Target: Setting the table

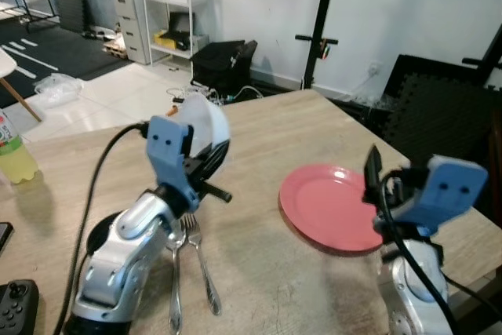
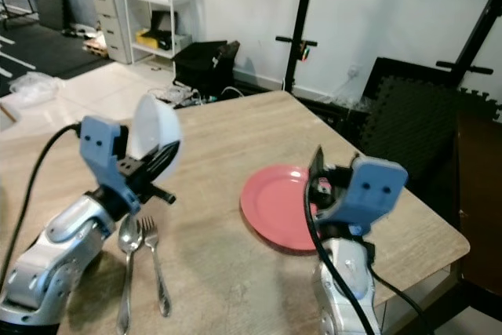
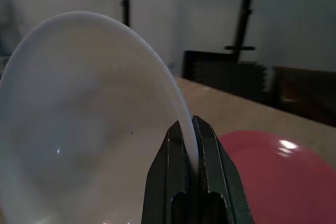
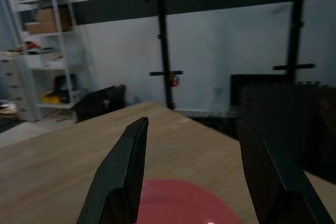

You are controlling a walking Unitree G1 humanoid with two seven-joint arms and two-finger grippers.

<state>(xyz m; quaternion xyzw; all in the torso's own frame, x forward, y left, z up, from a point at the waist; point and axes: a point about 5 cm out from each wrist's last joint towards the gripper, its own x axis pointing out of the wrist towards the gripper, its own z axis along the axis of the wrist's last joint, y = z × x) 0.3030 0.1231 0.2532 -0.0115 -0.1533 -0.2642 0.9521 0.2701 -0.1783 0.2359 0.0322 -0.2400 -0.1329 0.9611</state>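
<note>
My left gripper (image 1: 210, 161) is shut on the rim of a white bowl (image 1: 205, 125), which it holds tilted on its side above the wooden table (image 1: 267, 135). In the left wrist view the two fingers (image 3: 184, 161) pinch the white bowl's (image 3: 79, 114) thin edge. A pink plate (image 1: 329, 205) lies flat on the table to the right of the bowl. My right gripper (image 1: 372, 182) hovers open over the plate's near right edge, its fingers (image 4: 123, 169) spread wide with nothing between them. A spoon (image 1: 174, 272) and a fork (image 1: 201, 264) lie side by side under my left arm.
A bottle of yellow drink (image 1: 12, 151) stands at the table's far left. A black game controller (image 1: 16, 307) lies at the near left corner. Shelves (image 1: 165, 5), a black bag (image 1: 223, 60) and a black stand (image 1: 318, 29) sit on the floor beyond the table.
</note>
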